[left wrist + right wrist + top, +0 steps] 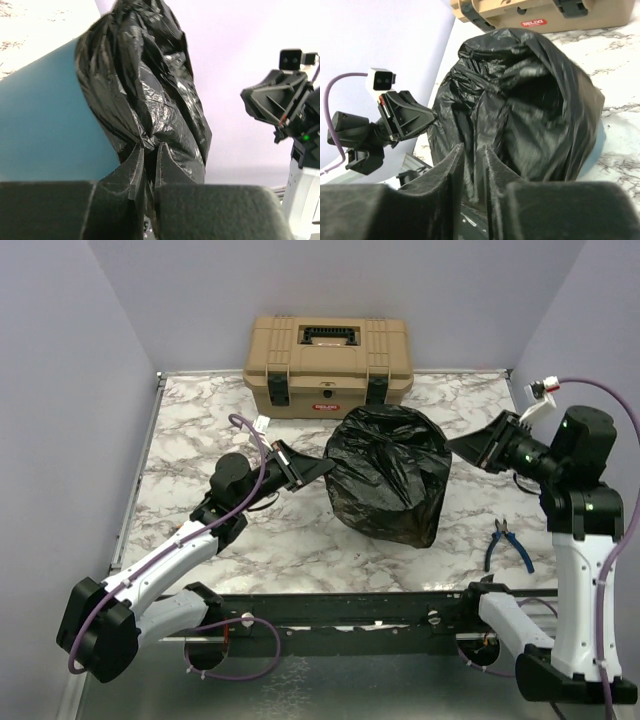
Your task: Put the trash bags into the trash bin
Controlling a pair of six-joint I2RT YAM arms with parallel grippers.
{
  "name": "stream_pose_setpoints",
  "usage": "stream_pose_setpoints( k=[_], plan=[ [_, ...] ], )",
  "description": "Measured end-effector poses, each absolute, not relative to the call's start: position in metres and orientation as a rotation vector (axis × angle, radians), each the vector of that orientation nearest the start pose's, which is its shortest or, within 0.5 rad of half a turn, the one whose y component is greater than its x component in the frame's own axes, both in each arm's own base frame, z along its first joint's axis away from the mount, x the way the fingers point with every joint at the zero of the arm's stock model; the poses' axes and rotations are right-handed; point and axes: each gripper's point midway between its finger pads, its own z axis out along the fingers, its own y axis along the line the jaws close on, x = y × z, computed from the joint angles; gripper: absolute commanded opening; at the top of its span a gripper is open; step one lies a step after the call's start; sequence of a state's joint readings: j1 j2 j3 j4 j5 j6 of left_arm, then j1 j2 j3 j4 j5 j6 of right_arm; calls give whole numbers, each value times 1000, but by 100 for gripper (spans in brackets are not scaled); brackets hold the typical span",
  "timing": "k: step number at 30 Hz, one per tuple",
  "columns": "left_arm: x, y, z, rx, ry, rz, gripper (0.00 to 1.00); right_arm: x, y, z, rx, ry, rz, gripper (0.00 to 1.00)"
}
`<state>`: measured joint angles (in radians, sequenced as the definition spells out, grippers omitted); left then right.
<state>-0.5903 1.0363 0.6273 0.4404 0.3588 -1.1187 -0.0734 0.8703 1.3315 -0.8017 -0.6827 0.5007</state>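
Left claw (325,468), seen from above, touches the left side of the one black trash bag (390,475) standing mid-table; the right claw (455,446) sits just beside its right side. One tan toolbox (328,362) and one pair of pliers (508,545) rest on the marble table (200,430), between pale walls (60,360). Left wrist view: narrow jaws pinch a bag fold, and the teal trash bin (45,125) shows beneath the film. Right wrist view: jaws narrow against the bag; any grip is unclear.
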Motion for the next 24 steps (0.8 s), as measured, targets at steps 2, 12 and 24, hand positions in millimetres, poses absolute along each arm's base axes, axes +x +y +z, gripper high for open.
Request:
stream_pose_setpoints(
  k=[2,12,24],
  plan=[
    [245,-281,288,-143,1779,-1580,3,235,112,374,53,1965,955,14],
    [245,-280,280,-111,1803,-1539,37,253,144,352,-138,2075,981,12],
    [246,-287,291,-49,1813,-1540,61,269,151,343,-209,2111,904,11]
  ],
)
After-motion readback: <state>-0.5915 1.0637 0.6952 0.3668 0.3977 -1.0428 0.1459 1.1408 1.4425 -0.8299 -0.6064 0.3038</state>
